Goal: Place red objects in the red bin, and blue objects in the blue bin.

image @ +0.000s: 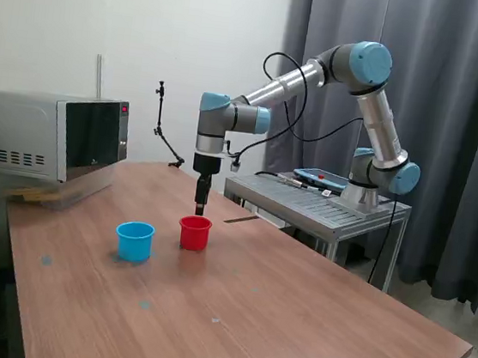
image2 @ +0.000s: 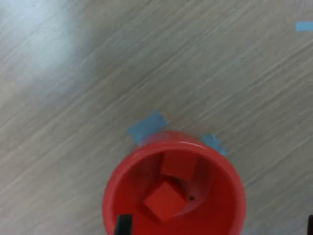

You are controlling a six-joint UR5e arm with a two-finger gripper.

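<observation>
Your arm hangs its claw (image: pixel 200 210) straight down over the red cup (image: pixel 195 233), tips just above the rolled rim. The claw is parted wide and holds nothing; the wrist view catches two dark finger tips (image2: pixel 123 225), one over the cup's rim, the other at the picture's right edge.

The red cup (image2: pixel 174 196) is smooth, glossy plastic, round and slightly tapered. Inside it you see two small solid red cubes (image2: pixel 165 201) with flat faces and crisp edges: one lies near the middle, turned corner-on, the other leans against the wall beside it.

The blue cup (image: pixel 134 241), same shape in light cyan plastic, stands on the counter (image: pixel 293 315) just beside the red one, at its 9 o'clock in the exterior view, the two not touching. What it holds is hidden from you.

The counter is matte wood-grain laminate. Scraps of blue tape (image2: pixel 147 126) stick to it against the red cup's base.

A boxy grey microwave (image: pixel 49 136) with a dark glass door sits well apart at 10 o'clock from the cups. No writing is readable anywhere.
</observation>
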